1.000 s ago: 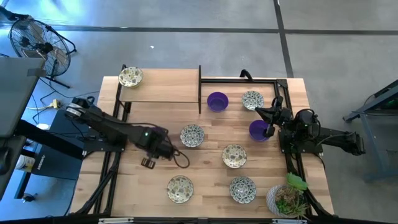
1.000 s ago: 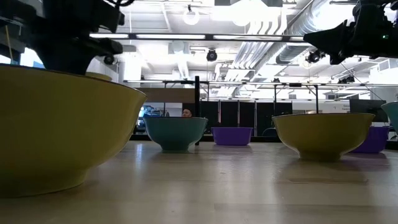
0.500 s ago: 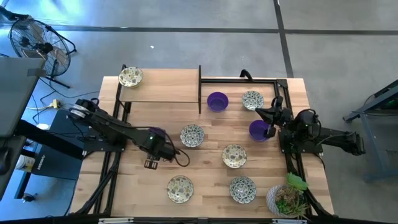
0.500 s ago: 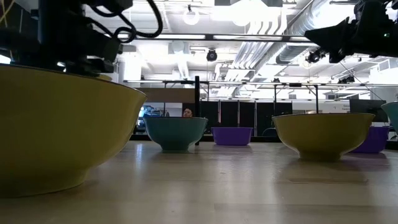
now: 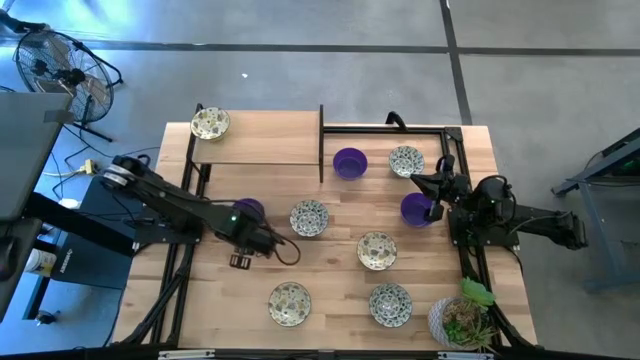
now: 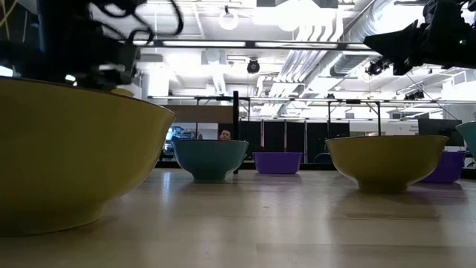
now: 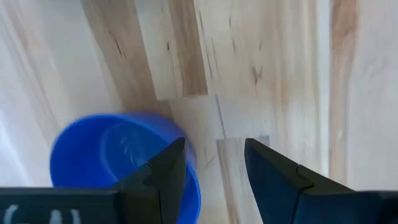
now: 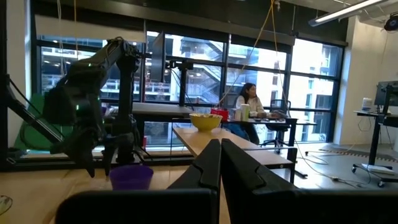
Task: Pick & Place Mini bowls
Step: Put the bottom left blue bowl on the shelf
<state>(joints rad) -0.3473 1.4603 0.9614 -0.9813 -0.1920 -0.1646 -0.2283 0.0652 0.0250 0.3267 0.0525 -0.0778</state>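
Small solid purple round mini bowl [image 5: 249,209], left of centre in the high view, standing on the pale wooden table [image 5: 260,150]; the left gripper [image 7: 214,163] hangs directly over it with fingers parted and nothing between them, one finger above the bowl's rim in the left wrist view, the bowl [image 7: 118,158] resting on the wood. Second purple bowl [image 5: 349,163] at upper centre beside the black upright divider [image 5: 321,140]; third purple bowl [image 5: 416,210] at centre right, partly under the right gripper [image 5: 434,207], whose fingers lie closed together and empty in the right wrist view. Six cream floral-patterned bowls: one at the table's upper left corner [image 5: 210,123], one at upper right [image 5: 406,160], four spread across the middle and lower part. White pot with a green plant [image 5: 460,320], lower right corner. Judgement: no sorting pattern evident; most bowls appear still unplaced, the left arm either about to pick or just clear of its purple bowl
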